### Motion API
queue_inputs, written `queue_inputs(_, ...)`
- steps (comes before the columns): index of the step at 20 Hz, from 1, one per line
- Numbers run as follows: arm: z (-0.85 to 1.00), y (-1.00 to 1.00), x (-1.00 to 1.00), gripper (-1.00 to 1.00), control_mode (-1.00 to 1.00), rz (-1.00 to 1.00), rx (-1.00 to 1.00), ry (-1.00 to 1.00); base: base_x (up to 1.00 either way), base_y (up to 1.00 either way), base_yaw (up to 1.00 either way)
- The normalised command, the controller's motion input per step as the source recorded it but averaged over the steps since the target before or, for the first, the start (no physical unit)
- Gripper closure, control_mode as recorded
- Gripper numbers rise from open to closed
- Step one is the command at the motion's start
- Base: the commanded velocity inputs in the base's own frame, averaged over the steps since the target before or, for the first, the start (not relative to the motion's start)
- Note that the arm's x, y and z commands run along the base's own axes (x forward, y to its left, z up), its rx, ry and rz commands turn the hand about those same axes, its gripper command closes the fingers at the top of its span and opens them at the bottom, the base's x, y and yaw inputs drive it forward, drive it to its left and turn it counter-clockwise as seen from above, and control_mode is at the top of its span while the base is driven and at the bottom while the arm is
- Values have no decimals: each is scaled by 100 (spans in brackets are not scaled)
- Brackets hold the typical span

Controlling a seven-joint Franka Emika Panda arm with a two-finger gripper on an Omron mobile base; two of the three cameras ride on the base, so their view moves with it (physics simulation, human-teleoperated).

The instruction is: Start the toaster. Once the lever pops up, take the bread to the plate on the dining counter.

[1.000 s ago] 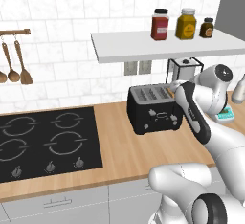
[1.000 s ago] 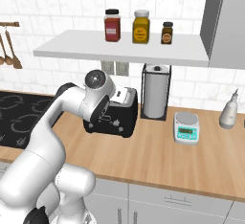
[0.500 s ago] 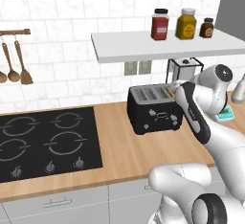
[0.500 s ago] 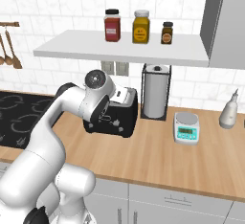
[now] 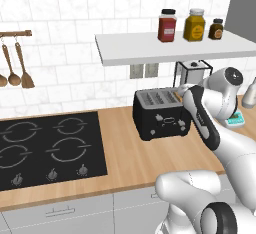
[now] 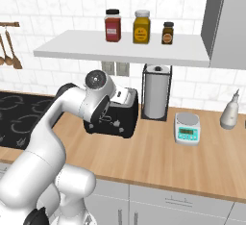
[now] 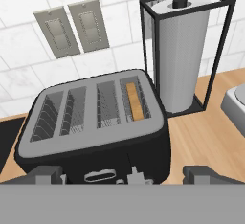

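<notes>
nothing had moved since earlier; the tool (image 7: pixel 124 174) hung spread above the toaster (image 7: pixel 95 122), bread (image 7: pixel 134 101) in its right slot, lever pressed down.

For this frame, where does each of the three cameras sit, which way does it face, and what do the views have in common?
Left base view: behind the arm's left, looking down at the hob and toaster; the arm rises lower right.
Right base view: behind its right, facing the paper towel roll and scale; the arm rises lower left.
Hand view: above the toaster's front, over the open pincer, onto the bread in one slot.
All share the toaster.
</notes>
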Motion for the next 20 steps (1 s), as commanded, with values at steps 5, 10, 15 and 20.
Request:
queue_inputs(5,0,0,0,-100,-100,0,0,0,0,0,0)
queue_inputs(10,0,0,0,-100,-100,0,0,0,0,0,0)
queue_inputs(15,0,0,0,-100,-100,0,0,0,0,0,0)
queue_inputs(20,0,0,0,-100,-100,0,0,0,0,0,0)
